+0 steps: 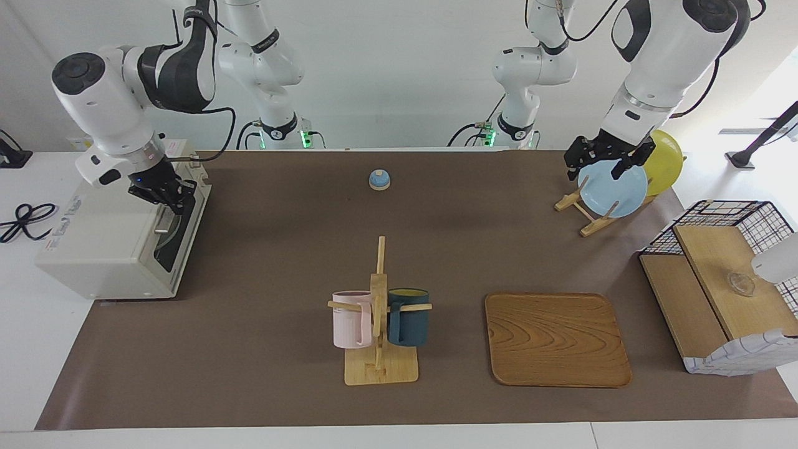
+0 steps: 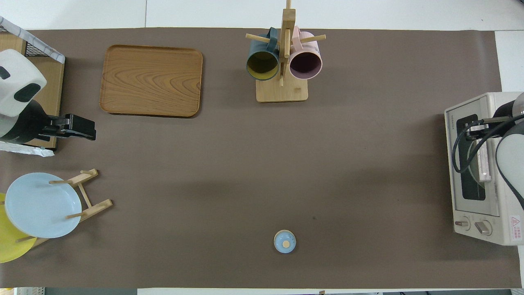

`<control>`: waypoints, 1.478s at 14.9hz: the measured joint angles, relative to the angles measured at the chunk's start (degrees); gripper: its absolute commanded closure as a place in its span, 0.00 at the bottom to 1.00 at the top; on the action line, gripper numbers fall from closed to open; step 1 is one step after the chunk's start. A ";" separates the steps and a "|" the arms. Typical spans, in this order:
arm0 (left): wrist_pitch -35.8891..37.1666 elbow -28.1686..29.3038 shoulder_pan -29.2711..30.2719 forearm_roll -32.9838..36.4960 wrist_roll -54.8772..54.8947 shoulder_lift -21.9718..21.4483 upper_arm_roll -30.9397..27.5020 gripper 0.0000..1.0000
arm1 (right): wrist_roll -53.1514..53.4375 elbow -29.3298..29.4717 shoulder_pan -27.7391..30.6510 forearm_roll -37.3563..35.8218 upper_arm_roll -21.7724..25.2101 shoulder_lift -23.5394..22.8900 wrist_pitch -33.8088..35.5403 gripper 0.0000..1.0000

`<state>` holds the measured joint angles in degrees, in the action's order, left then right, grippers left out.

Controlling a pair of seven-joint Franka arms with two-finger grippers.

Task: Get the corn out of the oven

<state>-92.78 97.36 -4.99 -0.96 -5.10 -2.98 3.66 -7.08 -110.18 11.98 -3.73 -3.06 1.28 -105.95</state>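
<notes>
Two grippers: right (image 1: 167,194) at oven (image 1: 106,249) handle (grip unclear), left (image 1: 608,163) spread over plates (image 1: 614,190).

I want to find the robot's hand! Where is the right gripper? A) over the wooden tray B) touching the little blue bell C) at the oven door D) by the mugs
C: the right gripper is down at the handle of the oven door, which looks closed, away from the tray, mugs and bell.

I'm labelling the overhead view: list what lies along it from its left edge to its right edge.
Blue plate in its wooden rack, wooden tray, mug tree with dark and pink mugs, oven with the right gripper at its door.
</notes>
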 measured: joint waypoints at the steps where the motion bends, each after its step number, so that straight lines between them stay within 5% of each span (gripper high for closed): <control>1: 0.00 0.00 0.00 0.00 0.00 0.00 0.00 0.00 | -0.29 -0.38 0.33 0.00 0.00 0.01 -0.11 1.00; 22: 0.00 0.00 0.00 0.00 0.00 0.00 0.00 0.00 | -6.60 -4.74 1.45 -1.02 -0.31 1.07 -3.58 1.00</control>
<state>-92.78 97.36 -4.99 -0.96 -5.10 -2.98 3.66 -13.69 -114.93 13.43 -4.75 -3.37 2.36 -109.53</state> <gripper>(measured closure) 0.000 0.991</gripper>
